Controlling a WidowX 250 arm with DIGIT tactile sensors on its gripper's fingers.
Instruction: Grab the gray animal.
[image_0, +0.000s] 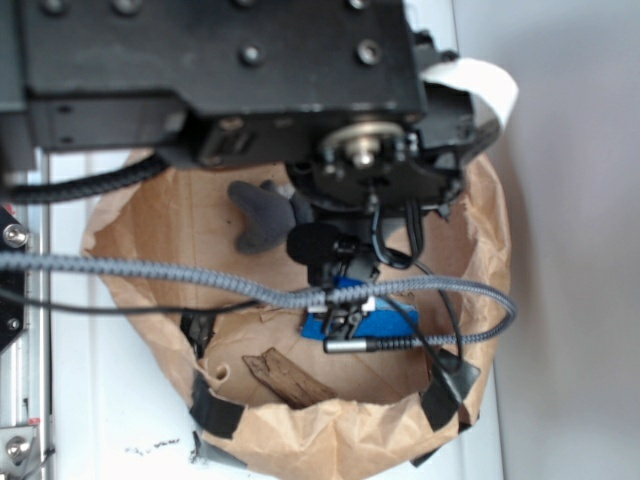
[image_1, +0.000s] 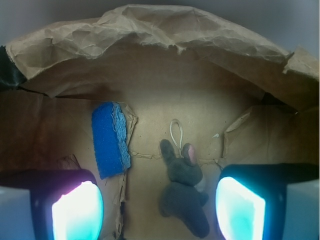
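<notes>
Brown paper, crumpled into a walled bin (image_0: 470, 250) with black tape at its rim, fills the exterior view beneath the WidowX arm. Inside it, the gray animal (image_0: 262, 214) lies near the far wall, just beside the black gripper (image_0: 325, 250), whose jaws cannot be read from this angle. A blue sponge (image_0: 390, 318) sits nearer the taped rim, past the gripper.

From the wrist camera, the gripper (image_1: 159, 210) is spread wide, holding nothing, its glowing fingers (image_1: 77, 212) flanking the gray animal (image_1: 182, 192). The toy sits closer to the right-hand finger, its long axis running away from the camera, ears and string loop farthest. The blue sponge (image_1: 110, 139) stands left of it, apart.
</notes>
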